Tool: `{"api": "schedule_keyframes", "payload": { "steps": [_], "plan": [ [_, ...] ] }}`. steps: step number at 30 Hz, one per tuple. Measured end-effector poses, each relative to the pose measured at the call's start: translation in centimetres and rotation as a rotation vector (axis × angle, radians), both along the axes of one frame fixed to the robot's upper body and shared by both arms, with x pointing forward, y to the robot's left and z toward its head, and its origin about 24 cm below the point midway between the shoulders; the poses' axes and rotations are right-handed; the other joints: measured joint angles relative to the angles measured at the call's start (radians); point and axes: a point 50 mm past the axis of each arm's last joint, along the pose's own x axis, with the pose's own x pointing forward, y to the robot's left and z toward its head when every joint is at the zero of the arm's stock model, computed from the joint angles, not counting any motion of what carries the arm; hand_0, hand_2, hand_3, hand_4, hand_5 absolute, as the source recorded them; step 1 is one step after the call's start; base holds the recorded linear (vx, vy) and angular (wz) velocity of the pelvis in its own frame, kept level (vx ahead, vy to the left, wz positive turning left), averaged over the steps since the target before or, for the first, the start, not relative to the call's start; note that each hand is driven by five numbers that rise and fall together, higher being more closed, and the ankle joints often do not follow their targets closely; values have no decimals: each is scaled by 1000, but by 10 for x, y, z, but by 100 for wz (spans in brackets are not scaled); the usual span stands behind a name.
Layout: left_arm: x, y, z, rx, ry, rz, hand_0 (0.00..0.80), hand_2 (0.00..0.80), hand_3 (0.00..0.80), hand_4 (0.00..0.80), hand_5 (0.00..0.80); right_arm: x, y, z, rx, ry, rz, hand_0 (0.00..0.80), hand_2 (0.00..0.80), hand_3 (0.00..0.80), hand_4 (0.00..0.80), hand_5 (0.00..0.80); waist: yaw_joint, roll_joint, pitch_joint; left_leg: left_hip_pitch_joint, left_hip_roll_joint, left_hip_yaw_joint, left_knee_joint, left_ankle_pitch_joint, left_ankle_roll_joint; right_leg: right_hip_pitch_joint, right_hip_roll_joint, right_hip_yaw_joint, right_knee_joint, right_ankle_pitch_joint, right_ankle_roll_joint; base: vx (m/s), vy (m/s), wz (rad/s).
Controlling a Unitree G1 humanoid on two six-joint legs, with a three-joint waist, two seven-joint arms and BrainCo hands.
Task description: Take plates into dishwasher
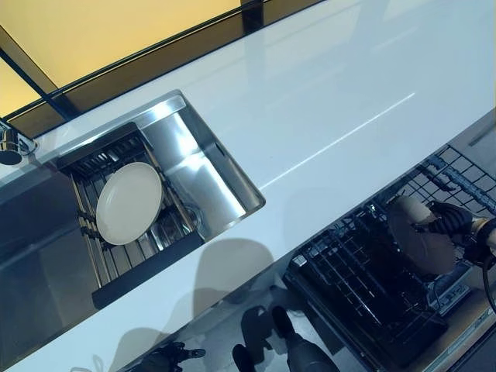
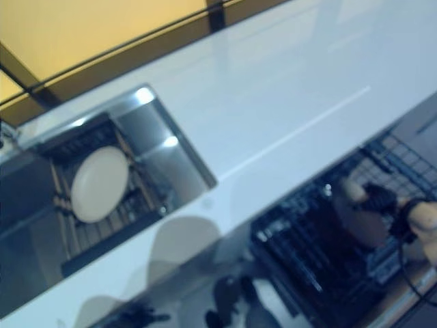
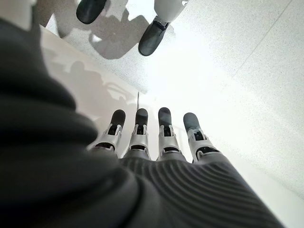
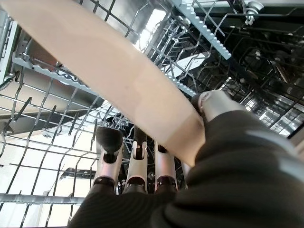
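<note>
Over the pulled-out dishwasher rack [image 1: 364, 287], at the near right of the scene, the right hand [image 1: 449, 225] holds a cream plate [image 1: 418, 236], which stands on edge and tilts among the dark wire tines. In the right wrist view the plate [image 4: 118, 80] runs slantwise across the frame, pinched between the thumb on one face and the fingers [image 4: 110, 142] on the other, with the wire grid of the rack [image 4: 52, 137] just beyond the fingertips. Whether the plate's lower edge already touches the rack cannot be told.

At the near left, low below the desk edge, the left hand [image 1: 167, 358] hangs idle; its own wrist view shows the fingers [image 3: 164, 130] straight and side by side, holding nothing, above a pale speckled floor [image 3: 237, 61].

Beyond the rack stretches the white desk [image 1: 333, 101]. Set into it at the left is a steel sink [image 1: 209, 178], and inside that a dark drying rack [image 1: 147, 271] carries a second plate [image 1: 129, 203], cream and round, leaning on the slats. A tap [image 1: 11, 144] shows at the far left edge.
</note>
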Motion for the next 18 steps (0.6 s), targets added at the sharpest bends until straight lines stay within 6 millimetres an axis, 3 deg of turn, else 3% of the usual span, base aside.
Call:
{"api": "schedule_keyframes", "payload": {
  "steps": [18],
  "plan": [
    [2, 0, 1, -1, -5, 1, 0, 0, 0, 0, 0, -1, -3, -3, -177, 54, 2, 800, 800, 800, 800, 800, 2, 0, 22, 12, 0, -1, 0, 0, 0, 13, 0, 0, 1, 3, -4, 0, 0, 0]
  ]
}}
